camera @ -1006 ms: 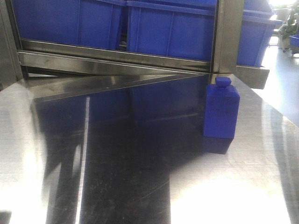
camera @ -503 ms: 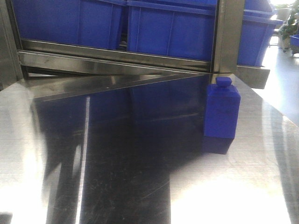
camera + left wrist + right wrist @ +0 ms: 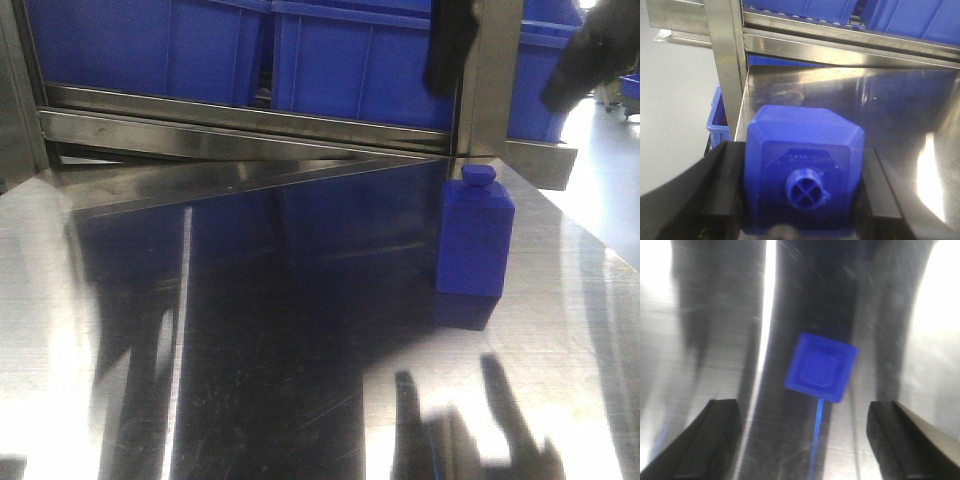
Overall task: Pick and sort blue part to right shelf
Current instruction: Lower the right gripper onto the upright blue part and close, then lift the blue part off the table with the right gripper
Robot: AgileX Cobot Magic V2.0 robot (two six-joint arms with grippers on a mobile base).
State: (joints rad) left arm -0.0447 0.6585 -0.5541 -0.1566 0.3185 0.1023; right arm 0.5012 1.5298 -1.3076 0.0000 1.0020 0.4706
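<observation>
1. The blue part [image 3: 473,245] stands upright on the steel table [image 3: 250,400], right of centre in the front view. Its knob points up, and it sits just below the foot of the rack's upright post [image 3: 490,80]. Nothing touches it.
2. In the right wrist view I look straight down on its square top, slightly blurred, in the middle of the frame.
3. The right gripper [image 3: 802,412] hangs above the part with its jaws spread wide. One black finger shows at the lower left of that frame and the other at the lower right, both well apart from the part. In the front view the two fingers appear as dark shapes at the upper right, high above the knob. Their shadow lies on the table at the bottom right.
4. The left gripper [image 3: 802,192] is clenched on another blue block [image 3: 805,145], which has a round, cross-marked knob facing the camera. The fingers press its two sides at the bottom of the left wrist view. I cannot find this arm in the front view.
5. The right shelf [image 3: 240,125] fills the top of the front view, with its steel rail running across beneath the blue bins [image 3: 370,60].
6. I judge that the pick is not yet made, since the part is on the table and ungrasped. What remains is to lower the open claw around it, close, lift, carry it to the shelf and release. The post is near the part, so I would watch finger clearance on the way down.
</observation>
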